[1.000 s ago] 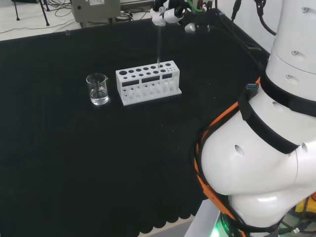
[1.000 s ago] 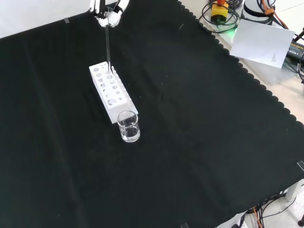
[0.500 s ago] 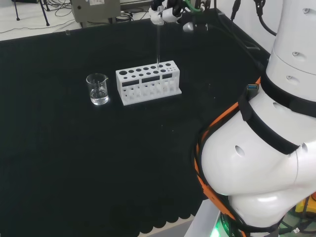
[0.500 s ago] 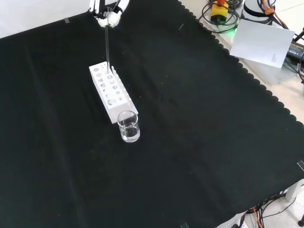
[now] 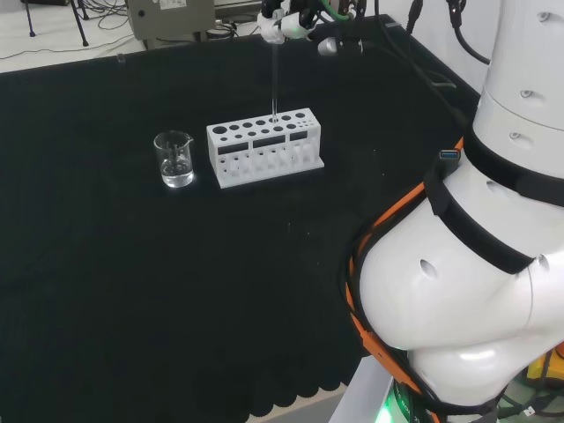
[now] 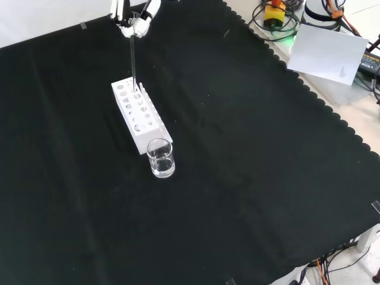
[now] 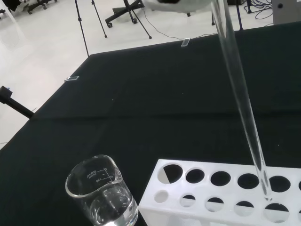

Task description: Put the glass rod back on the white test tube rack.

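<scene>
Rod: the thin clear glass rod (image 5: 276, 77) hangs nearly upright from the hand, its upper end pinched there and its lower tip down at the rack's top; in the wrist view (image 7: 241, 99) the tip sits at the rim of a hole in the nearer row, and whether it has entered that hole cannot be told.

Hand: the black and white hand (image 5: 284, 19) is curled round the rod's upper end, high above the rack; in the front view it (image 6: 134, 22) comes in at the top edge, with the rod (image 6: 133, 59) running down from it to the rack's far end.

Rack: the white rectangular test tube rack with two rows of round holes (image 5: 264, 146) stands on the cloth straight below the hand; in the front view (image 6: 141, 115) it stretches from under the hand toward the camera.

Beaker: a small clear glass beaker with clear liquid in its bottom (image 5: 174, 159) stands just beside the rack's end that is farther from the hand, a narrow gap between them; the front view (image 6: 161, 158) and the wrist view (image 7: 100, 195) show it there too.

Worktop: the worktop draped in black cloth (image 6: 249, 178) carries the rack and beaker, well below the hand.
</scene>
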Robot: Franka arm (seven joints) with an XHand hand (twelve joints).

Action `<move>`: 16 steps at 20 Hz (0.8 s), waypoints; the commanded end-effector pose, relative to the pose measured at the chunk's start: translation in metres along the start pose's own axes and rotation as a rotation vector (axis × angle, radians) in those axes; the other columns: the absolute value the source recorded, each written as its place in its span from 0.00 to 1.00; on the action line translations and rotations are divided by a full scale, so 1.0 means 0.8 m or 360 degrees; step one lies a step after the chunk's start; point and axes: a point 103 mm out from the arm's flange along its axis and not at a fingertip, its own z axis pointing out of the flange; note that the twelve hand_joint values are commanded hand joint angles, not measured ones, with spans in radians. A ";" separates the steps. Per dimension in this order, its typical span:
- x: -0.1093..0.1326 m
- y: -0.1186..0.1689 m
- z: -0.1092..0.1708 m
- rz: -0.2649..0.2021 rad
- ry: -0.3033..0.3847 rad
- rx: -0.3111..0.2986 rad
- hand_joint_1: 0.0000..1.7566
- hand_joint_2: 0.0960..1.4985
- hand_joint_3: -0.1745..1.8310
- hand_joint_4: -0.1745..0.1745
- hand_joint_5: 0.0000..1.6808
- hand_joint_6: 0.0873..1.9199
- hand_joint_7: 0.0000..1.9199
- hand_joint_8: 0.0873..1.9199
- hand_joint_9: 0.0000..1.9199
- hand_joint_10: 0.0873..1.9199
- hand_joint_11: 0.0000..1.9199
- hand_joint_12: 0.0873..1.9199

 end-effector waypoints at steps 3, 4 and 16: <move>-0.004 -0.002 0.005 0.0003 0.0015 0.0006 0.73 0.72 0.09 0.00 0.68 0.19 0.49 0.71 0.82 0.54 0.85 0.44; -0.006 -0.004 0.006 0.0005 0.0019 0.0002 0.73 0.72 0.09 0.00 0.68 0.19 0.49 0.71 0.82 0.54 0.85 0.44; -0.010 -0.012 0.030 0.0000 0.0032 0.0052 0.73 0.72 0.09 0.00 0.68 0.19 0.49 0.71 0.82 0.54 0.85 0.44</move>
